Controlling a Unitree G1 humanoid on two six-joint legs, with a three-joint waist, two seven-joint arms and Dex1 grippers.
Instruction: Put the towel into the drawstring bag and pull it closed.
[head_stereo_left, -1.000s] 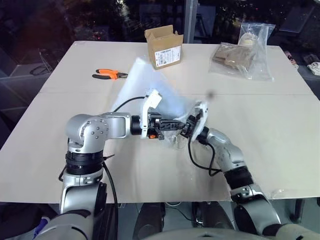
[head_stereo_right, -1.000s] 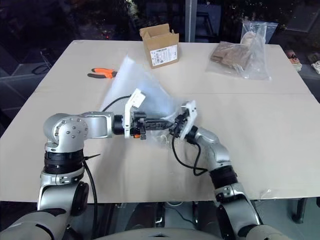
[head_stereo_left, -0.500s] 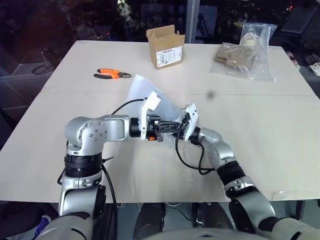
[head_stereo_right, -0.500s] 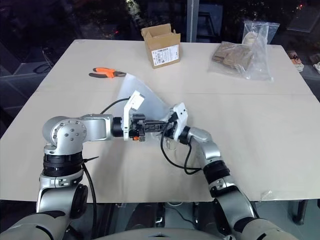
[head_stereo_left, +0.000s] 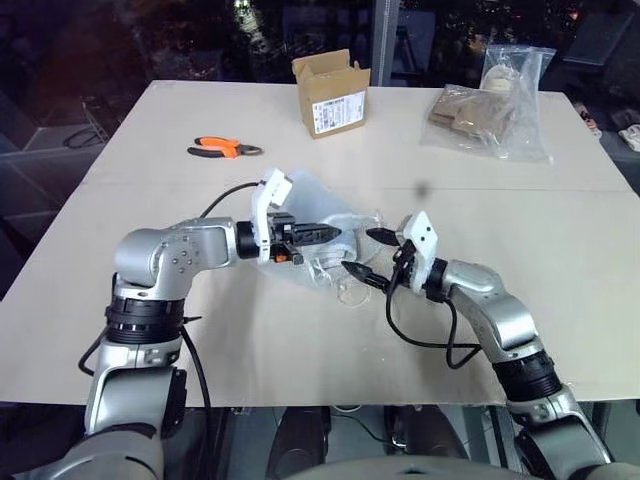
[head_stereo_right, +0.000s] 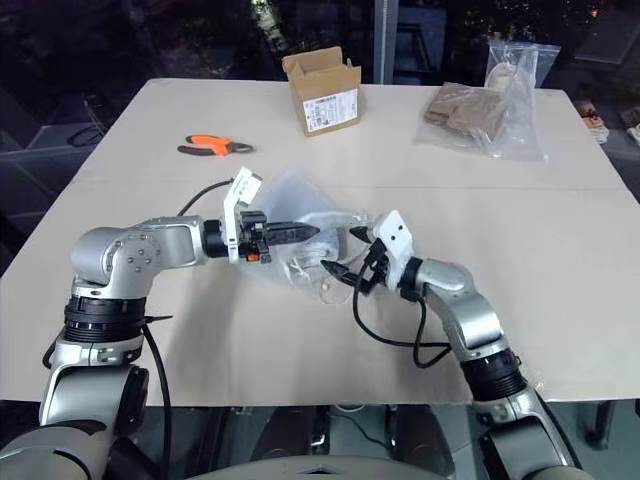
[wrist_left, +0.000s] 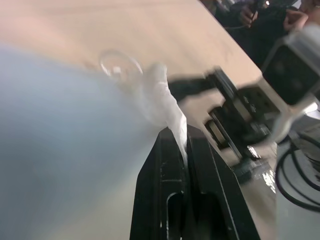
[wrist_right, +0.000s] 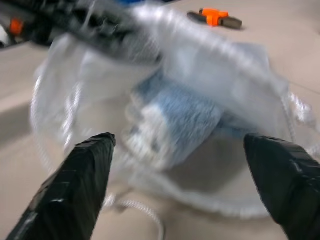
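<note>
Towel in bag, left gripper holding it, right gripper let go.

Right gripper (head_stereo_left: 362, 252) fingers spread wide, apart from the drawstring bag (head_stereo_left: 325, 240) just ahead of its tips. Left gripper (head_stereo_left: 332, 232) pinches the bag's white fabric, fingers pressed together. Towel (wrist_right: 175, 117) sits inside the bag, beyond the right fingertips. Farther back: pliers (head_stereo_left: 225, 149), cardboard box (head_stereo_left: 328, 93), plastic bag (head_stereo_left: 490, 105).
</note>
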